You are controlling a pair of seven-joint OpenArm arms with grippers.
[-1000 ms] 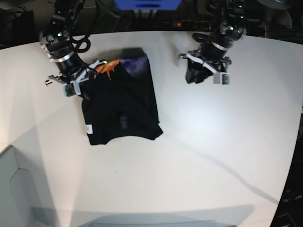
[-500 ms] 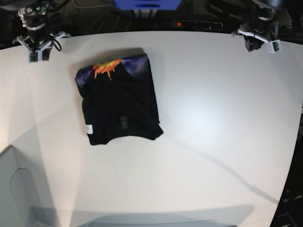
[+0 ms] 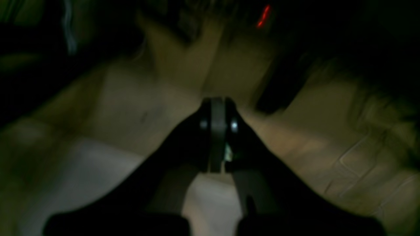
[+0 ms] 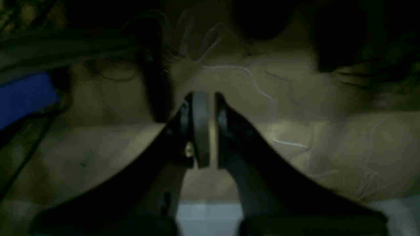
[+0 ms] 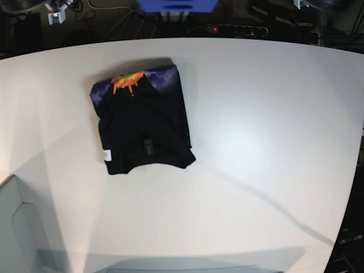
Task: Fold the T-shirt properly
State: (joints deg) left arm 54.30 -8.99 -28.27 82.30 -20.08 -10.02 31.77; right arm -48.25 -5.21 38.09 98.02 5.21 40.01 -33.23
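Right gripper (image 4: 205, 129): at the centre of the right wrist view, jaws drawn together with only a thin slit between the pads, nothing held; a dim, blurred floor with cables lies behind it.
T-shirt (image 5: 142, 120): upper left of centre in the base view, folded into a compact black rectangle lying flat on the table (image 5: 256, 142).
Print (image 5: 128, 81): orange flame on purple, showing along the fold's far edge.
Tag (image 5: 106, 155): small, white, at the fold's lower left corner.
Left gripper (image 3: 217, 131): at the centre of the left wrist view, jaws clenched pad to pad, grasping nothing; surroundings dark and blurred.
Red light (image 3: 263, 15): a streak at the top of the left wrist view.
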